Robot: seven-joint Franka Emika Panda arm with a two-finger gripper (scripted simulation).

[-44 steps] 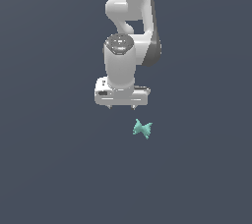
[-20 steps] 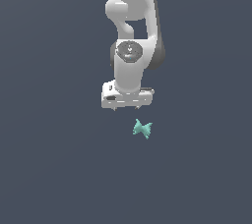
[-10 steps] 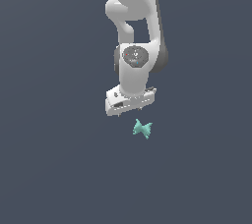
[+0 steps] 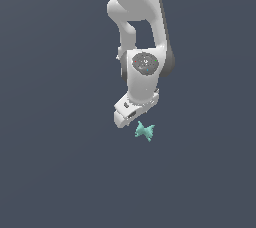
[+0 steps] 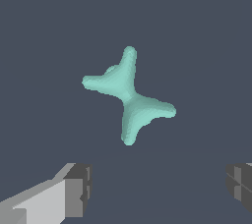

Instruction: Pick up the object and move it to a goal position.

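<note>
Hanging above the dark floor (image 4: 55,172), the white arm (image 4: 142,27) points its gripper (image 4: 131,113) down — the fingers (image 5: 74,188) stand wide apart and hold nothing. The small teal object (image 4: 145,131) lies on the floor just beside the gripper, toward the exterior view's right, not touched — its four lumpy lobes are clear in the wrist view.

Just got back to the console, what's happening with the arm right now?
The Panda arm is going for the small teal object, which lies on the plain dark floor. In the exterior view the gripper sits just above and slightly to that view's left of the piece, without touching it. The wrist view shows the object ahead of the two fingertips, which stand wide apart with nothing between them. So nothing is grasped yet, and no goal marker shows in either view.
</note>
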